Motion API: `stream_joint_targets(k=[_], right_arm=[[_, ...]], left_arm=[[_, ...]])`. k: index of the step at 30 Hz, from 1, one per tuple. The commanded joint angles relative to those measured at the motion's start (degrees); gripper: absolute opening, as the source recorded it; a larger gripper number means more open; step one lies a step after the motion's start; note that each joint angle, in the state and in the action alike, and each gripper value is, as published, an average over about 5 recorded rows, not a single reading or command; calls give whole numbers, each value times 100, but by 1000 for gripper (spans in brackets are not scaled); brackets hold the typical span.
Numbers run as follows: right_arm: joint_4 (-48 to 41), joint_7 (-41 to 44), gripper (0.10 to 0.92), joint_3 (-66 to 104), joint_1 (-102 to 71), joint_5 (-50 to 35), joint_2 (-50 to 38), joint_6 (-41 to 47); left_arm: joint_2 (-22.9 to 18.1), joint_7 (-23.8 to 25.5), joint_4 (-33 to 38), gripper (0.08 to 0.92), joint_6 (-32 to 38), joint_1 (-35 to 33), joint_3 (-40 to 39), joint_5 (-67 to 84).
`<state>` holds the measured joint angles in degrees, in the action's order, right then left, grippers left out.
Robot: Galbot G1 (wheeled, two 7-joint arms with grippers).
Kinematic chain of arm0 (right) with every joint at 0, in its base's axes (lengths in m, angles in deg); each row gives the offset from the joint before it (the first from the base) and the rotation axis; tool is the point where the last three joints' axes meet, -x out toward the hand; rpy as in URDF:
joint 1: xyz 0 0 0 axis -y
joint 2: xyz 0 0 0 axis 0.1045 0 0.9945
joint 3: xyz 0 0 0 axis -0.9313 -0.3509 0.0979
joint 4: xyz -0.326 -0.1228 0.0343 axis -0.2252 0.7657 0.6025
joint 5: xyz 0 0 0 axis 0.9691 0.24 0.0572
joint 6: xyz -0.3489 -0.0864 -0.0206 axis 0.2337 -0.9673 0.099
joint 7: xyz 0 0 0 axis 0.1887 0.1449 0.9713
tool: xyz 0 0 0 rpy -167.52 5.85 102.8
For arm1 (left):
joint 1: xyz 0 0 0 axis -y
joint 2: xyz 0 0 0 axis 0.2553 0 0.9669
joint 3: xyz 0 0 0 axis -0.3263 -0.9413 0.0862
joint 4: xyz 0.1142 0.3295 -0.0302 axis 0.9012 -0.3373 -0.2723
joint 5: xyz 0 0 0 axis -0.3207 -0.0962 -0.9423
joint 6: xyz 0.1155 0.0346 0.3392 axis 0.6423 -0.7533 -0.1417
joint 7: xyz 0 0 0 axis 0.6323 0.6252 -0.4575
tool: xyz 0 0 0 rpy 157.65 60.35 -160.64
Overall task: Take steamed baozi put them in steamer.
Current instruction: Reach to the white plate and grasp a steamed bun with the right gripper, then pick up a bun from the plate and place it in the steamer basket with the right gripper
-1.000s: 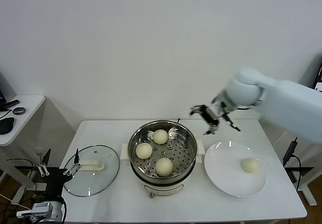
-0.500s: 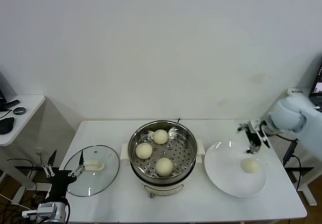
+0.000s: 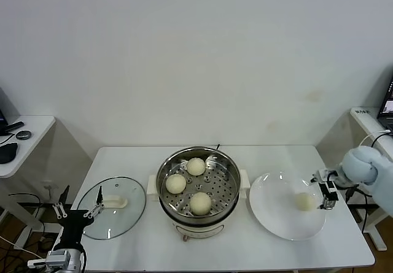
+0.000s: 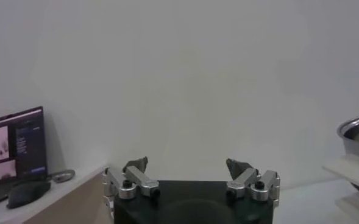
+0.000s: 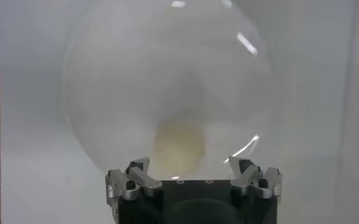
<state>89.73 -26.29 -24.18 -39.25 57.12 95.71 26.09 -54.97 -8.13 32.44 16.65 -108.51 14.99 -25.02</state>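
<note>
Right gripper (image 3: 326, 194) released, fingers spread, just beside the last baozi (image 3: 303, 202) on the white plate (image 3: 276, 219). Bun smooth, pale yellow, partly hidden behind the gripper body in the wrist view. Three buns (image 3: 200, 203) sit in the steamer (image 3: 228, 162). Left gripper (image 3: 77, 210) open, parked near the glass lid (image 3: 129, 210). No readable markings.

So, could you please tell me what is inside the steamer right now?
Three steamed baozi sit apart on the perforated tray inside the steamer. Whatever lies beneath the tray is hidden.
</note>
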Motion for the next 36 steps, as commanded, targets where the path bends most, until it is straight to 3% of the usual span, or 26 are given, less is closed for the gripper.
stream_joint_targets(k=[1, 15, 29, 36], right_arm=[[-577, -60, 822, 463, -638, 363, 423, -59], [-834, -207, 770, 445, -478, 459, 954, -10], [-471, -210, 390, 276, -59, 246, 679, 183], [351, -219, 344, -910, 1452, -694, 11, 557]], left_arm=[[-5, 0, 13, 823, -3, -15, 20, -1], [-58, -5, 65, 823, 3, -70, 86, -24], [-82, -6, 122, 823, 15, -89, 79, -18], [-66, -3, 139, 823, 9, -54, 46, -6]])
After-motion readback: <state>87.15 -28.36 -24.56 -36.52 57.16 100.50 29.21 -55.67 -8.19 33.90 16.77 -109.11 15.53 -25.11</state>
